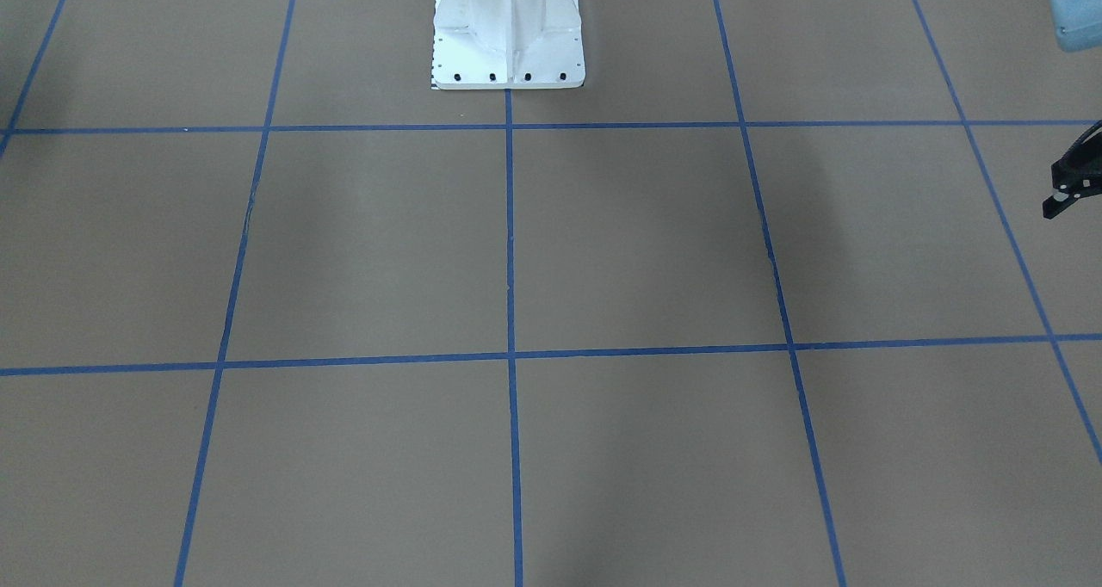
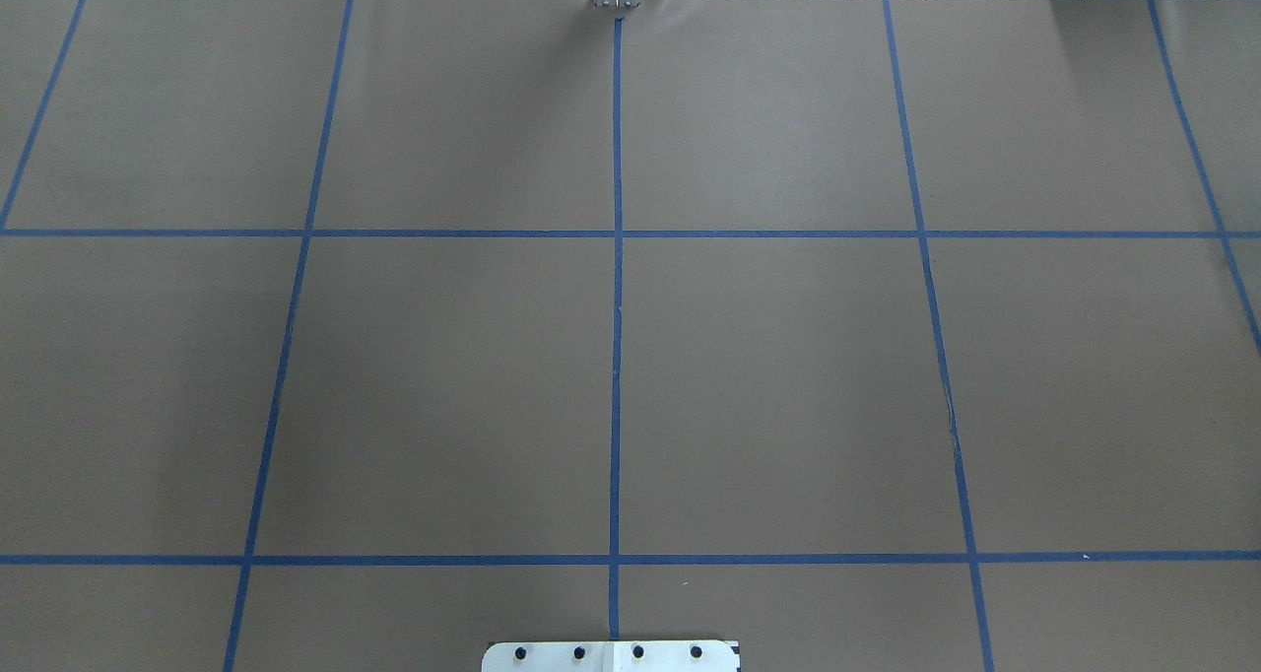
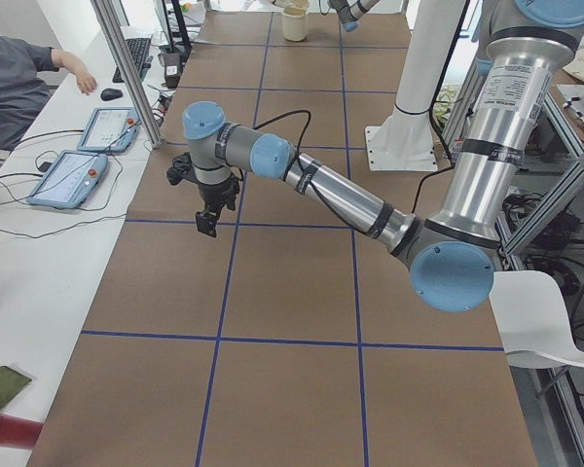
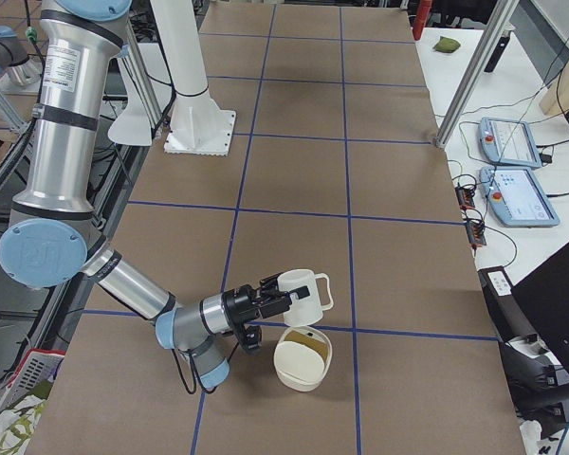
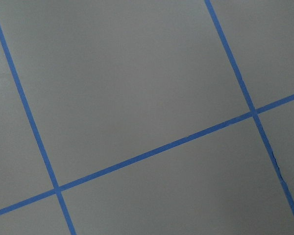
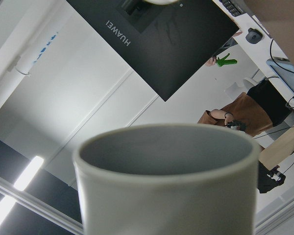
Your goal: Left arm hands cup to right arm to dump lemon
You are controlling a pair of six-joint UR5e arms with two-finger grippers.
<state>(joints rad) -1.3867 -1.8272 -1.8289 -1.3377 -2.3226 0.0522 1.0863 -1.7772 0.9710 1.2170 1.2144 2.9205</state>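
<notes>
In the exterior right view my right gripper (image 4: 270,301) is shut on the white cup (image 4: 302,291) and holds it in the air just above a cream bowl (image 4: 302,360). The cup's handle points away from the gripper. The cup (image 6: 166,186) takes up the lower middle of the right wrist view, and the part of its inside that shows is empty. A dull yellowish patch lies in the bowl; I cannot tell whether it is the lemon. My left gripper (image 3: 207,222) hangs over bare table, far from the cup, with nothing in it. Only its edge (image 1: 1066,187) shows in the front view, but it is open.
The white pedestal base (image 1: 508,53) stands at the robot's side of the brown table with blue tape lines (image 2: 617,357). Tablets (image 4: 517,180) and an aluminium post (image 4: 474,71) line the operators' edge. A seated operator (image 3: 19,78) is beside the table.
</notes>
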